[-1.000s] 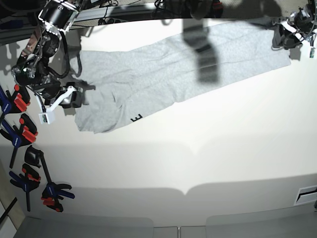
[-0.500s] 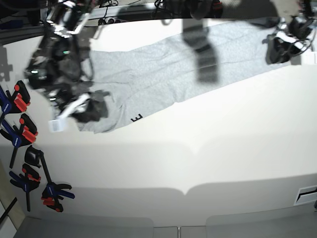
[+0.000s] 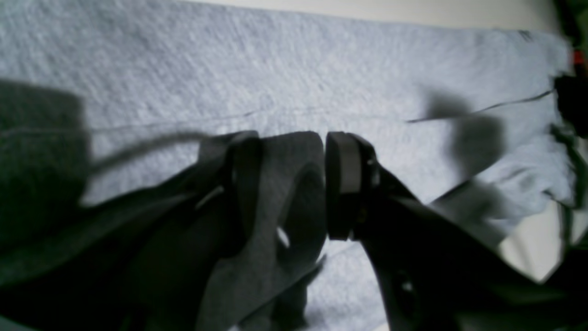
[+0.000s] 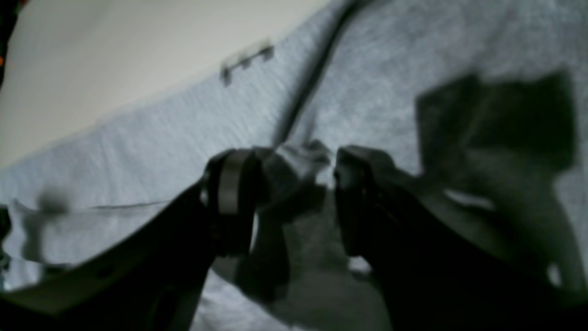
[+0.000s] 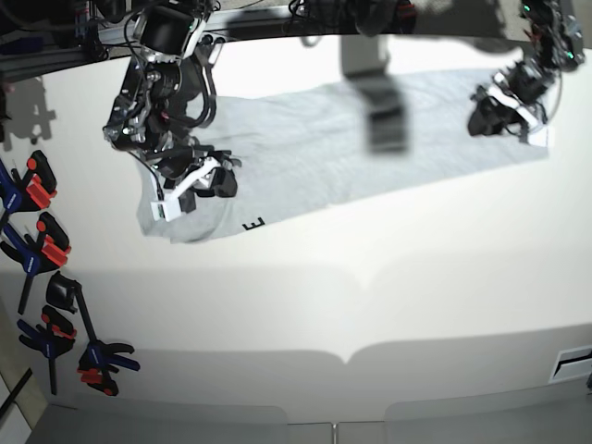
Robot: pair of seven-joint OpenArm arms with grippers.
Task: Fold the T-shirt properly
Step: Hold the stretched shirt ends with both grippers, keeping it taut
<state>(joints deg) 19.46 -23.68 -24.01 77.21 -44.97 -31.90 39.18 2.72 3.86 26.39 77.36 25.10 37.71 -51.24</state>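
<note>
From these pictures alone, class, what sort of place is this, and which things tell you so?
Most likely a robotics lab or workshop bench. A grey T-shirt lies on a plain white table, spring clamps line its edge, and cables run along a metal frame behind it.

Light heather-grey T-shirt (image 5: 305, 139) with a black printed letter, apparently an "E"; cream-white counter (image 5: 388, 277); blue-and-red clamps (image 5: 42, 245); black pincers.

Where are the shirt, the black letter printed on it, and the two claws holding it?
T-shirt (image 5: 305, 139), base view, middle of cloth.
Black letter (image 5: 255, 223), base view, near edge.
Left gripper (image 3: 294, 184), left wrist view, pinched cloth.
Right gripper (image 4: 294, 184), right wrist view, pinched cloth.
</note>
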